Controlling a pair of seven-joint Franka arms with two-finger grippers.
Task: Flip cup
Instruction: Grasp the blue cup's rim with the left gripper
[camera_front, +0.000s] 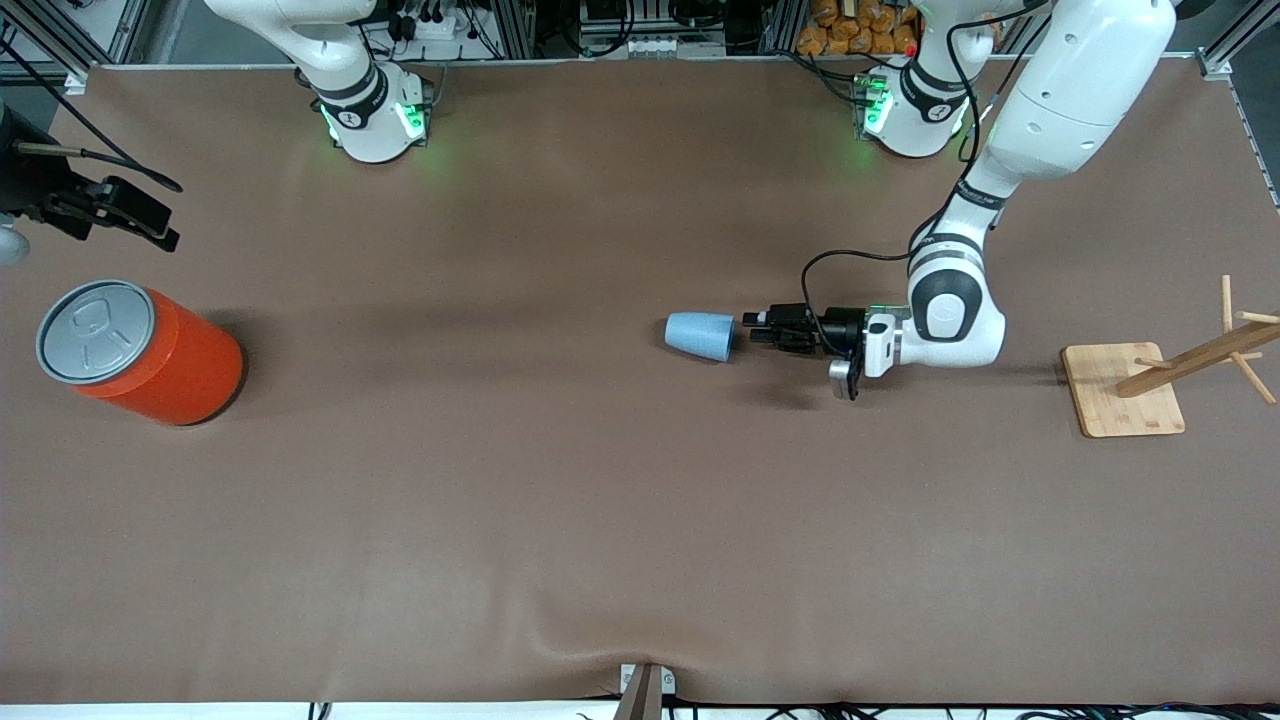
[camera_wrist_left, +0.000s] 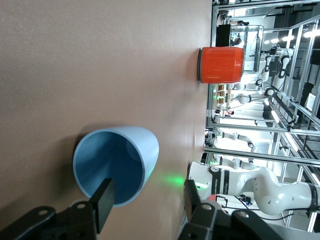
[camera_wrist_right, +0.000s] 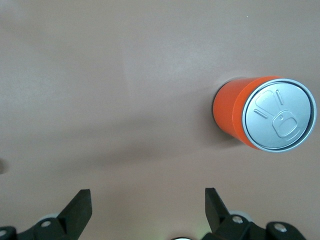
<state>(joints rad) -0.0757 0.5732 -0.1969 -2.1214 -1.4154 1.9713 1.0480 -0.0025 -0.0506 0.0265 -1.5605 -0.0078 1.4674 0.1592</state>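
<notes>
The light-blue cup (camera_front: 700, 335) lies on its side near the middle of the table, its open mouth turned toward the left arm's end. My left gripper (camera_front: 752, 328) is low over the table right at the cup's rim, and it is open and empty. In the left wrist view the cup (camera_wrist_left: 117, 167) shows its mouth. One finger (camera_wrist_left: 104, 202) stands in front of the mouth, and the other finger (camera_wrist_left: 192, 200) is outside the cup's wall. My right gripper (camera_front: 158, 228) is open and empty, up over the table by the orange can.
A big orange can (camera_front: 150, 355) with a grey lid stands at the right arm's end of the table; it also shows in the right wrist view (camera_wrist_right: 250, 117) and the left wrist view (camera_wrist_left: 221, 65). A wooden peg rack (camera_front: 1125, 390) stands at the left arm's end.
</notes>
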